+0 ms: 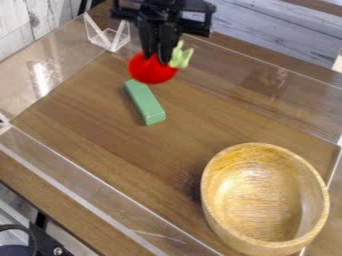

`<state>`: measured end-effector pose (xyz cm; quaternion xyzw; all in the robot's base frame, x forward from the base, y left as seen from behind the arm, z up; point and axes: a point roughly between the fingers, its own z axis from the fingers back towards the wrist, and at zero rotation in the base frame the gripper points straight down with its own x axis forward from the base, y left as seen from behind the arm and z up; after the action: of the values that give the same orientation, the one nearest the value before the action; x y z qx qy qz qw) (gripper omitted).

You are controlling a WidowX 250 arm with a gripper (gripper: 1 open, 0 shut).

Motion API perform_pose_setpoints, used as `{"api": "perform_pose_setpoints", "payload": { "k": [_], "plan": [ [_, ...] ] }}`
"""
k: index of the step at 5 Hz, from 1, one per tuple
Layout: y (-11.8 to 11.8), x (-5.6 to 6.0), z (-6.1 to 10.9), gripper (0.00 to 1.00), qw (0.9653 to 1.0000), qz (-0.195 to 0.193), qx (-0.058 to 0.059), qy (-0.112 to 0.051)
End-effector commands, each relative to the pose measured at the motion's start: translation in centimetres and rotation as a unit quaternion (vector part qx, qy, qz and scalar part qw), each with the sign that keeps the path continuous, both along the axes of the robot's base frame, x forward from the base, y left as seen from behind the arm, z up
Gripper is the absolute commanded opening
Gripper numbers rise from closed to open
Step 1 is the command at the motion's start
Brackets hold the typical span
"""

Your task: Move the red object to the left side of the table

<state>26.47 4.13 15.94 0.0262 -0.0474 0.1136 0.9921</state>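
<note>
Camera view: got the red object (151, 69) clamped in the gripper (160, 56), pretty much up in the air over the table (127, 150), with its light-green leafy bit (179, 57) poking out to the right. Can spot a green block (144, 103) just below it in the picture, plus a round wooden bowl (265, 195) well apart, down at lower right. Can also see a clear plastic piece (107, 36) near the upper left.

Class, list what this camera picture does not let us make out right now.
- Gripper fingertips: dark and blurred in the camera view, so their exact contact with the red toy fruit is unclear.
- Upper arm: cut off by the top edge.
- Round wooden bowl: its underside is hidden by its own walls.
</note>
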Motion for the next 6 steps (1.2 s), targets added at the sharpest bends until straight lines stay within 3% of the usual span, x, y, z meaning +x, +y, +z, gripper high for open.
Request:
{"api": "perform_pose_setpoints", "payload": {
  "k": [1, 4, 6],
  "plan": [
    [0.5, 0.9, 1.3, 0.0, 0.9996, 0.017, 0.003, -0.023],
    [3.7, 1.5, -0.2, 0.0, 0.9976, 0.068, 0.002, -0.011],
    [4.2, 1.6, 1.0, 0.0, 0.9997, 0.024, 0.002, -0.003]
  ]
}}
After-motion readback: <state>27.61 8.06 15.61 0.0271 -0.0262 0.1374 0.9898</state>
